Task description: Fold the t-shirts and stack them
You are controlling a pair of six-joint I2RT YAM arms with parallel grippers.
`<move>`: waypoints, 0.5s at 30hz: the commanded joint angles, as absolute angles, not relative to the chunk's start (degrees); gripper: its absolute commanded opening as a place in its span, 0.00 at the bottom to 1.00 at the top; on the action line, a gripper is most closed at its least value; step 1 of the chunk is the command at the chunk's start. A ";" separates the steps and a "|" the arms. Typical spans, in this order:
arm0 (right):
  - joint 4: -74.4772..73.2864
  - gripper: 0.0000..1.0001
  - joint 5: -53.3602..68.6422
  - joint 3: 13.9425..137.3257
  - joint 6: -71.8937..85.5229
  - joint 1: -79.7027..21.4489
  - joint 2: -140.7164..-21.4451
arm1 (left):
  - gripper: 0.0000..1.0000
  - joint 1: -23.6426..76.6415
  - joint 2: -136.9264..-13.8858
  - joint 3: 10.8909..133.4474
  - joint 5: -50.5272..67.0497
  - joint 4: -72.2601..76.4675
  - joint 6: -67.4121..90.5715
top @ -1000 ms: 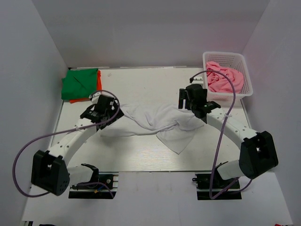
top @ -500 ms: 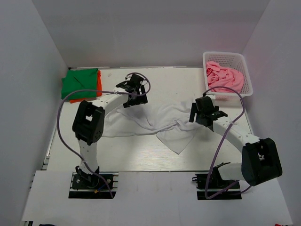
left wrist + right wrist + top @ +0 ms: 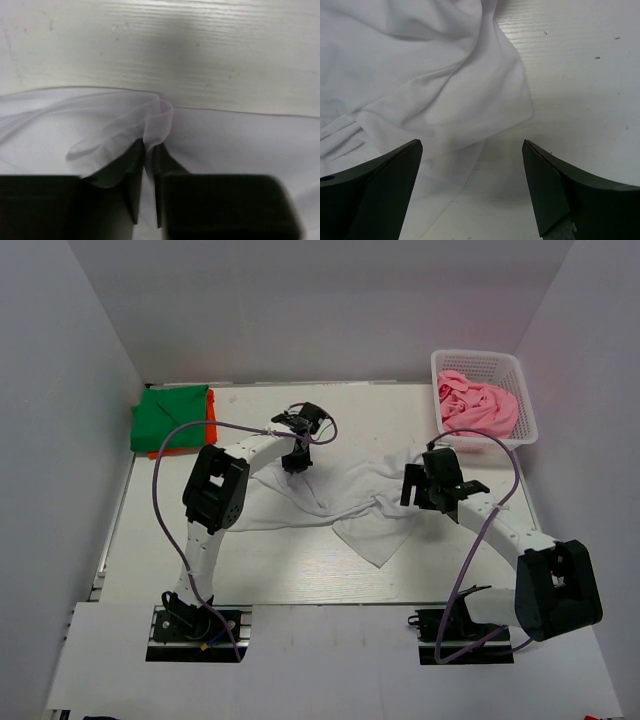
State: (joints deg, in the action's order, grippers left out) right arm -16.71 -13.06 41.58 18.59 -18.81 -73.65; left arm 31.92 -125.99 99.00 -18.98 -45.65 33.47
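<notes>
A crumpled white t-shirt (image 3: 340, 495) lies spread across the middle of the table. My left gripper (image 3: 298, 460) is at its far edge. In the left wrist view its fingers (image 3: 135, 165) stand almost together, and the left gripper (image 3: 149, 147) pinches a raised fold of the white t-shirt (image 3: 75, 125). My right gripper (image 3: 420, 487) hovers at the shirt's right edge. Seen from the right wrist, the right gripper (image 3: 472, 147) is wide open over the hem of the white t-shirt (image 3: 420, 75) and bare table. A folded green t-shirt (image 3: 170, 418) lies on an orange one (image 3: 211, 412) at the far left.
A white lattice basket (image 3: 478, 357) at the far right corner holds a bunched pink t-shirt (image 3: 478, 408). White walls enclose the table on the left, back and right. Purple cables loop from both arms.
My left arm swung from the shirt's left side to its far edge and closed on a fold of cloth. My right gripper drifted right and nearer, to the shirt's right edge, still open.
</notes>
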 commanded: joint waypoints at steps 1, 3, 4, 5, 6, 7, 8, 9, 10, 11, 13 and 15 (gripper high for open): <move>-15.12 0.86 -12.12 40.08 17.75 -18.63 -72.25 | 0.16 32.26 -124.11 101.16 -22.84 -47.99 33.83; -15.38 0.88 -13.79 39.99 19.15 -18.55 -72.51 | 0.03 32.26 -122.71 101.16 -23.90 -47.99 33.84; -15.82 0.88 -14.67 40.16 19.42 -18.63 -73.12 | 0.03 32.26 -122.17 101.16 -24.95 -48.51 34.36; -15.99 0.88 -15.03 40.25 19.51 -18.63 -73.65 | 0.03 32.26 -121.56 101.16 -25.48 -48.52 34.37; -15.65 0.89 -15.46 40.43 20.47 -18.63 -73.91 | 0.02 32.26 -120.94 101.16 -26.01 -49.04 34.37; -15.73 0.89 -15.82 40.34 20.74 -18.55 -74.44 | 0.02 32.26 -119.55 101.16 -27.15 -49.04 34.89; -15.73 0.89 -15.99 40.69 21.61 -18.37 -75.05 | 0.02 32.26 -118.75 101.16 -27.16 -49.04 34.89; -15.65 0.89 -17.65 40.61 22.32 -18.28 -75.49 | 0.02 32.26 -118.04 100.47 -27.16 -49.04 34.89; -15.38 0.90 -18.01 40.87 23.46 -17.85 -76.11 | 0.02 32.26 -117.25 99.94 -27.16 -49.04 34.89; -15.21 0.90 -18.37 41.30 23.81 -17.75 -76.72 | 0.03 32.26 -115.68 99.93 -27.16 -49.04 34.89; -14.24 0.90 -18.02 41.83 24.52 -17.49 -77.51 | 0.05 32.26 -113.92 97.30 -27.68 -48.17 34.89; -13.98 0.90 -17.58 42.80 24.78 -16.88 -78.75 | 0.00 32.26 -111.90 95.29 -28.21 -47.46 34.89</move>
State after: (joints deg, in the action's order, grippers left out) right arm -16.16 -16.36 40.45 22.59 -17.65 -77.58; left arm 32.01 -118.78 97.32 -25.39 -48.47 34.37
